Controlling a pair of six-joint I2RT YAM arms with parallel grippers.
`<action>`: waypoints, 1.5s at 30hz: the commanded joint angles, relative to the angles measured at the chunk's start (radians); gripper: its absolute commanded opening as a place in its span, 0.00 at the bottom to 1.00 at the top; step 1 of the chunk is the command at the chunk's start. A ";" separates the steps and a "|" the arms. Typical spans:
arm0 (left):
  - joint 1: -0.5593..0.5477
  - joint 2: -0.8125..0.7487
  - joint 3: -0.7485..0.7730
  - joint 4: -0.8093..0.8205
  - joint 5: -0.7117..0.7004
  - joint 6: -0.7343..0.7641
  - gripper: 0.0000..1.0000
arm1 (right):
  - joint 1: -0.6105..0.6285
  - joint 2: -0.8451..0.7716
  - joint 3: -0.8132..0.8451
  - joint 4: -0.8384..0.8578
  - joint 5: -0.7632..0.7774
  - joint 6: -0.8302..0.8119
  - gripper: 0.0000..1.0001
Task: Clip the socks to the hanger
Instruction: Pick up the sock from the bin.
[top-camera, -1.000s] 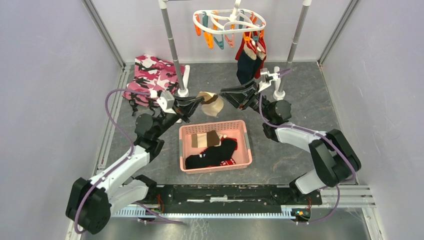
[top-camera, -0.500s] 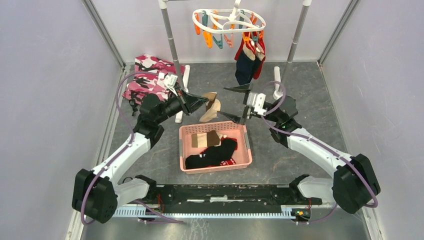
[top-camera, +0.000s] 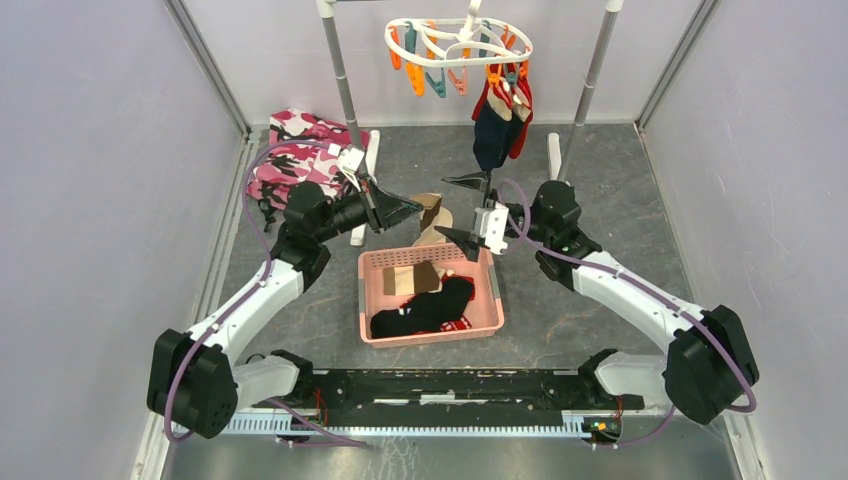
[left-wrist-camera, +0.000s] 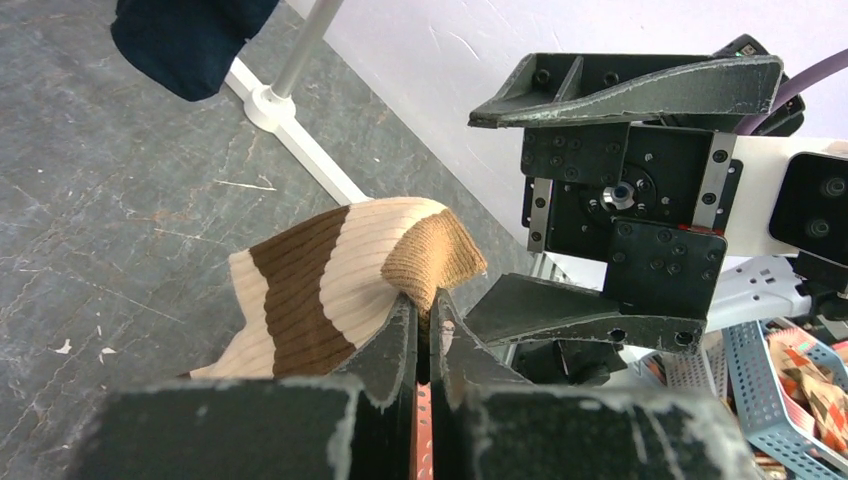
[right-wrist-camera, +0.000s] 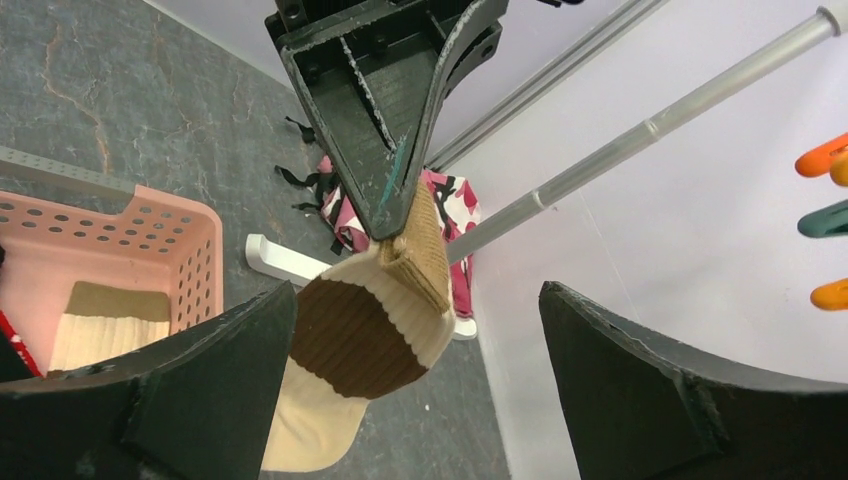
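At the far left corner of the tabletop lies a folded pink camouflage cloth (top-camera: 300, 150), with the left rack pole (top-camera: 340, 70) standing just beside it. The left gripper (top-camera: 416, 207) reaches in past that pole's foot, pressed together on the tan cuff of a cream-and-brown striped sock (top-camera: 432, 218). The sock dangles above the far rim of the pink basket (top-camera: 497, 290).

The basket sits mid-tabletop and holds another beige-and-brown sock (top-camera: 410, 278), a black sock (top-camera: 425, 308) and a bit of red fabric (top-camera: 457, 324).

The right gripper (top-camera: 443, 206) faces the left one with its fingers spread wide, and the held sock hangs in the gap between them. Whether it brushes the lower finger I can't tell.

Above the far edge the white hanger (top-camera: 458, 40) hangs between the poles. Spare orange and teal clips (top-camera: 415, 78) dangle on its left. A navy sock (top-camera: 490, 140) and a red sock (top-camera: 520, 115) are clipped on its right, close over the right gripper. The right rack pole (top-camera: 590, 80) stands beyond.
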 joint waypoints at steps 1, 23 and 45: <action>0.006 0.004 0.050 0.021 0.050 -0.041 0.02 | 0.019 0.027 0.068 -0.011 -0.003 -0.070 0.97; 0.005 0.015 0.067 -0.001 0.085 -0.041 0.02 | 0.053 0.056 0.201 -0.303 0.051 -0.288 0.55; 0.013 -0.143 -0.034 0.123 -0.001 0.124 0.64 | 0.017 0.077 0.288 -0.303 0.127 0.064 0.00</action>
